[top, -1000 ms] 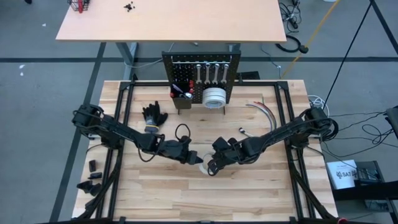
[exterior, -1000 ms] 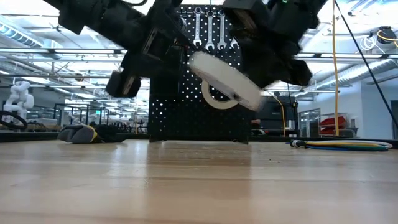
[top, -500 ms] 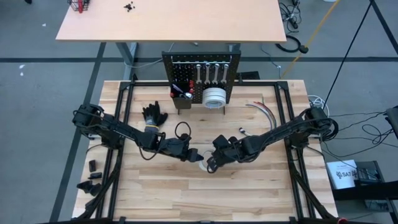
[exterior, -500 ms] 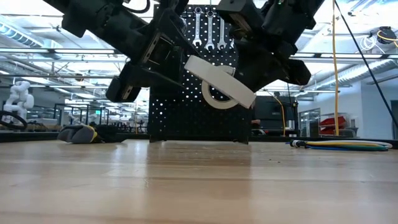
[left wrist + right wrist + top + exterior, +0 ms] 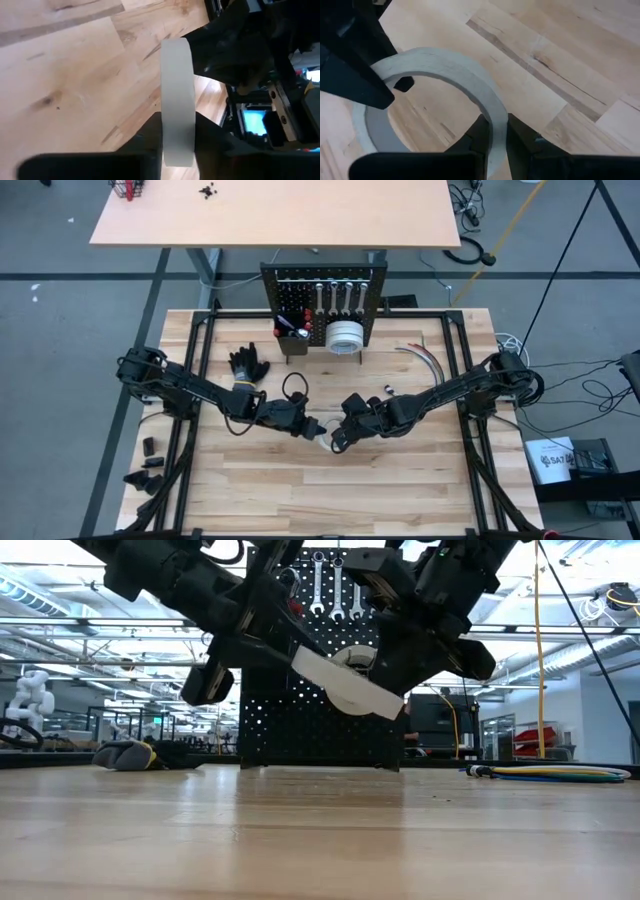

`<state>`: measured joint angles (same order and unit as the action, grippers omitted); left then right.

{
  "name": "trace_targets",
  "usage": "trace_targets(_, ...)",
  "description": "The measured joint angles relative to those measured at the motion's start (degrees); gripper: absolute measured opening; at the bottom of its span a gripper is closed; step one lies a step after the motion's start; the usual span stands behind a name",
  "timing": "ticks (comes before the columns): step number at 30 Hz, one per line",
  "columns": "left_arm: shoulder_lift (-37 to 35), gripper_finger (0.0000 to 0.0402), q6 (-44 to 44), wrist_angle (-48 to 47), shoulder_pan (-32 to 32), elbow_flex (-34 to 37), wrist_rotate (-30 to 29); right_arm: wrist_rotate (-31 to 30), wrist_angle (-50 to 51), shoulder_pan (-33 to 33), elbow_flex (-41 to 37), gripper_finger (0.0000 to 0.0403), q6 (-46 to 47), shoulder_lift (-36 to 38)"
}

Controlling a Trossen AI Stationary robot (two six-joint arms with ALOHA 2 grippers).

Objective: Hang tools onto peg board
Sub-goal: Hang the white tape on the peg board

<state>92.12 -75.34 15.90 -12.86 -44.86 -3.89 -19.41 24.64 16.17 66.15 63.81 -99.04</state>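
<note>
White tape roll [image 5: 338, 683]: mid-tabletop, lifted clear of the tabletop [image 5: 400, 490] | left gripper [image 5: 310, 425]: jaws pinching roll's band | right gripper [image 5: 334, 441]: jaws clamped on roll's wall | peg board [image 5: 322, 298]: far edge, upright.

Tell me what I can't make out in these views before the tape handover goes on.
- High view: white tape roll mostly hidden between left gripper and right gripper.
- Low view: both arms cover the peg board's upper part.
- High view: screwdrivers in the bin too small to count.
</note>
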Motion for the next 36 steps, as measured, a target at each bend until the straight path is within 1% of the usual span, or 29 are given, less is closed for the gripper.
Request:
trace_targets(1,0.0,0.0063,0.9,-0.2,0.0,0.0,-0.1,-0.1,0.1,0.0,0.0,0.0032,0.0,0.0)
trace_targets(2,0.0,0.0058,1.7,-0.2,0.0,0.0,-0.3,-0.2,0.1,0.0,0.0,0.0032,0.0,0.0)
trace_targets(7,0.0,0.0059,2.3,-0.3,0.0,0.0,-0.7,-0.2,0.1,0.0,0.0,0.0035,-0.2,0.0)
trace_targets(9,0.0,0.0059,2.7,-0.5,0.0,0.0,-0.8,-0.1,0.0,0.0,0.0,0.0059,-1.0,0.0)
trace_targets(12,0.2,0.0059,3.4,-1.9,0.0,0.3,-0.9,1.3,-0.4,0.0,0.0,0.0109,-2.1,0.3)
trace_targets(16,0.1,0.0059,4.6,-2.9,0.0,0.2,-1.3,7.9,0.4,-0.5,0.0,0.0162,-7.1,2.2)
trace_targets(19,0.2,0.0059,7.0,-3.6,0.0,0.2,-1.2,12.8,1.5,-1.1,0.0,0.0185,-9.4,5.7)
trace_targets(20,0.1,0.0059,7.5,-3.3,0.0,0.2,-1.2,13.5,2.5,-1.2,0.0,0.019,-9.9,7.0)
trace_targets(24,0.1,0.0059,10.8,-1.0,-0.7,0.2,-1.2,13.3,6.7,0.7,0.0,0.0196,-11.9,13.5)
trace_targets(26,0.1,0.0059,14.1,1.0,-1.5,-0.6,-1.2,12.1,8.2,2.3,0.0,0.0195,-14.5,16.8)
trace_targets(31,0.1,0.0059,26.9,5.5,-4.2,-4.1,-1.2,9.2,8.8,7.0,0.0,0.019,-22.6,23.3)
trace_targets(34,0.0,0.0059,34.6,6.4,-5.4,-7.6,-1.2,8.2,8.8,9.2,0.0,0.0188,-24.4,25.8)
trace_targets(36,0.0,0.0059,38.0,5.8,-5.8,-9.6,-1.0,7.4,9.0,10.6,0.0,0.0188,-24.9,27.1)
